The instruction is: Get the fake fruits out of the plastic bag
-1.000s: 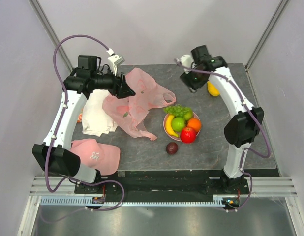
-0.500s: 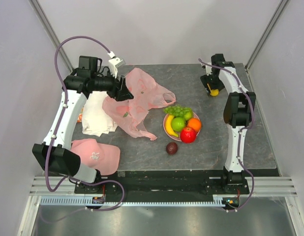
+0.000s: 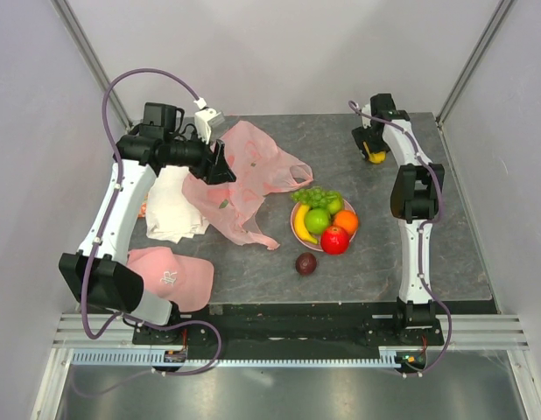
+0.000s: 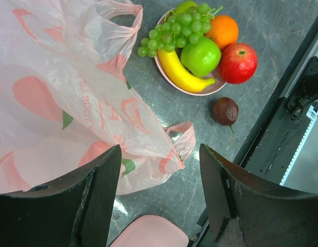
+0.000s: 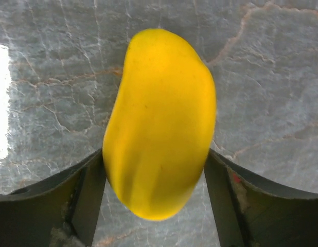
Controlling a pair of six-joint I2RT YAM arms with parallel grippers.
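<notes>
One thin, crinkly, translucent pale-pink plastic bag lay crumpled on the dark grey marbled table, left of centre. It was printed with peach-pink fruit shapes and small green leaves, and its two handle loops were splayed toward the middle. I could not see through the folds whether anything was inside.

Just right of it stood one flat pink round plate. It carried one yellow plastic banana, one glossy green apple, one orange, one shiny red apple and one bunch of green grapes. A second green fruit sat mostly hidden behind the bunch. One small dark plum lay on the table just beside the plate's near edge.

One smooth yellow mango lay at the far right of the table, well apart from the rest. The right tool was down over it, one finger pressed against each flank of the fruit.

The left tool hung above the bag's left part with its fingers partly open and nothing between them.

At the near left lay one opaque pink cap with a logo, and beyond it one white cloth.
</notes>
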